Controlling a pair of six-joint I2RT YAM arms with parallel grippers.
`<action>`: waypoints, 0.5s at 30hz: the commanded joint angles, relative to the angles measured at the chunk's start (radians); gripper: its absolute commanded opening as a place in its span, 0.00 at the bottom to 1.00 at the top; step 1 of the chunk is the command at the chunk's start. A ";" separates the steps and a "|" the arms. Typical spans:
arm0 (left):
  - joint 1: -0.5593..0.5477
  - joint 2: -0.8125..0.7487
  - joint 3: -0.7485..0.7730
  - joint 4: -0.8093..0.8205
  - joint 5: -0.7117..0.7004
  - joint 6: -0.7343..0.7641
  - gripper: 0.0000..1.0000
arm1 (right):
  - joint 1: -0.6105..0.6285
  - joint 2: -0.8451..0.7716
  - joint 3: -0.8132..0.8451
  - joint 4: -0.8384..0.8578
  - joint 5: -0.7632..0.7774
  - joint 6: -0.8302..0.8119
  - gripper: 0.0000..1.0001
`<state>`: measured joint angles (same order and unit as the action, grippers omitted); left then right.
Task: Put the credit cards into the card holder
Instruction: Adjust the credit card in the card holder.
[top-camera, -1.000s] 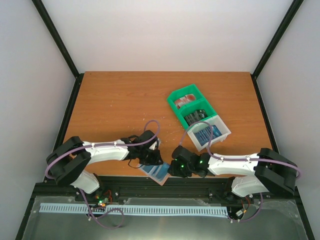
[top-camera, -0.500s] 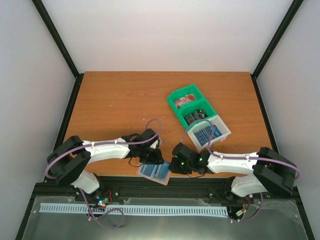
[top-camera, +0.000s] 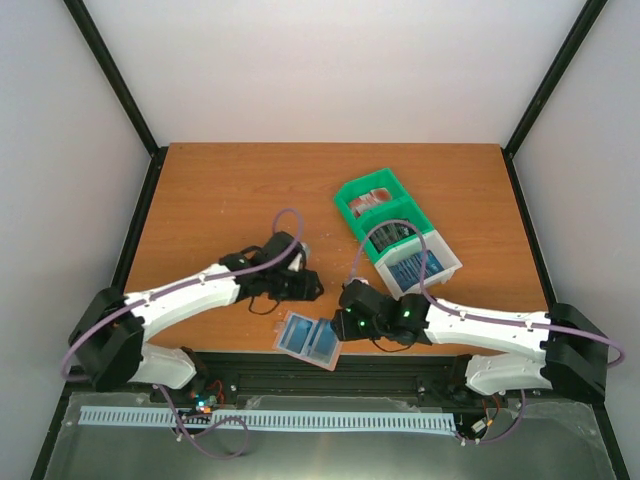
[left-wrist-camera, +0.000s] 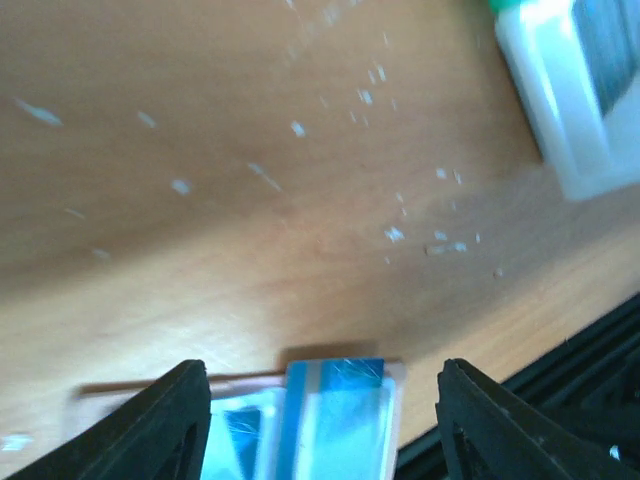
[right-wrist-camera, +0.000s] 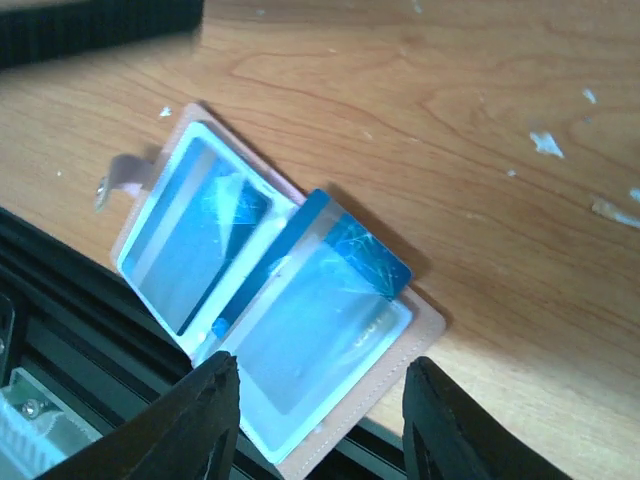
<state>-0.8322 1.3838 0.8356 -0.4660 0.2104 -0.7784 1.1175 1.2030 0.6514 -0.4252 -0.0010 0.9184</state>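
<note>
1. Rail of black metal (top-camera: 300, 365) runs along the near edge of the orange-brown wooden table (top-camera: 220, 200).
2. Right at that edge the tan-pink leather-like folding card holder (right-wrist-camera: 425, 330) lies open and flat. Its grey-blue inside faces up and shows two clear sleeves, and a small snap strap (right-wrist-camera: 120, 180) sticks out from one side.
3. One blue plastic credit card (right-wrist-camera: 355, 250) sits partway in a sleeve, with its striped end poking out toward the far side of the table. The other sleeve also shows blue, but whether a card fills it cannot be told.
4. The right gripper (right-wrist-camera: 320, 365) hangs over the holder's right half with its jaws apart and nothing between them.
5. The left gripper (left-wrist-camera: 320, 400) hangs just beyond the holder over bare wood. Its black fingers (left-wrist-camera: 150, 430) are spread wide and empty.
6. Farther back, right of centre, the green-and-white plastic compartment tray (top-camera: 362, 183) lies at an angle.
7. Its near white bin holds the blue cards (top-camera: 410, 268), the middle green bin holds the dark grey-teal cards (top-camera: 392, 233), and the far bin holds the red-and-white cards (top-camera: 372, 203).
</note>
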 joint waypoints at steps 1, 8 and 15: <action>0.133 -0.114 0.027 -0.064 -0.052 0.033 0.67 | 0.110 0.037 0.102 -0.152 0.185 -0.052 0.47; 0.345 -0.220 0.005 -0.073 0.019 0.090 0.75 | 0.328 0.317 0.303 -0.253 0.382 -0.174 0.62; 0.432 -0.238 -0.050 -0.057 0.111 0.114 0.76 | 0.393 0.534 0.427 -0.279 0.410 -0.287 0.63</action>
<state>-0.4274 1.1629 0.8124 -0.5156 0.2527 -0.7052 1.5021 1.6890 1.0512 -0.6605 0.3492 0.7086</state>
